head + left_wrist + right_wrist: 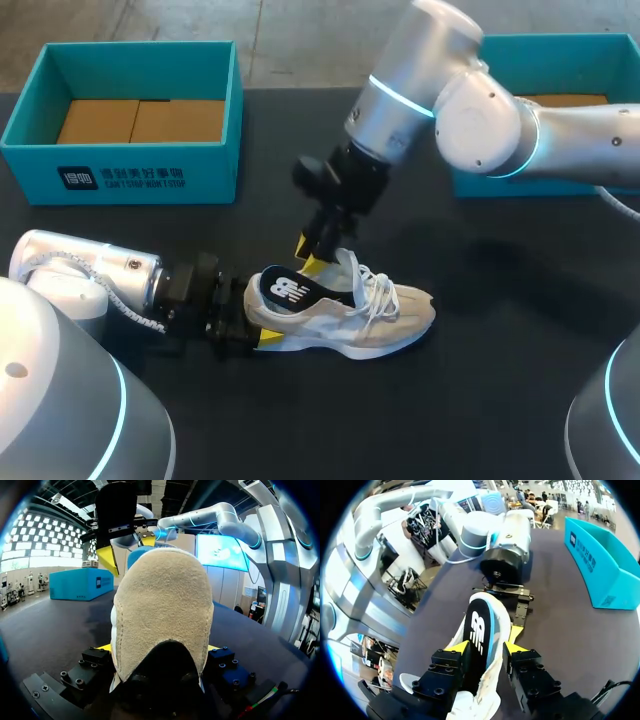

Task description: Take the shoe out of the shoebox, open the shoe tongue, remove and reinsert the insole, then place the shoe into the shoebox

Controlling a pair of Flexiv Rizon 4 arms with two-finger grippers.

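Observation:
A beige and white sneaker (375, 315) lies on the black table, toe to the right. My left gripper (255, 318) comes in low from the left and is shut on its suede heel (160, 610), one yellow-tipped finger on each side. My right gripper (312, 255) reaches down from above onto the shoe's opening. It is part open over the black, blue-edged insole (480, 627), whose heel end (290, 290) sticks up out of the collar. The white tongue and laces (365, 280) stand up just right of that gripper (486, 642).
A teal shoebox (120, 170) with cardboard inside stands at the back left. A second teal box (600, 42) sits at the back right, partly behind my right arm. Bare black tabletop (520, 330) lies to the shoe's right.

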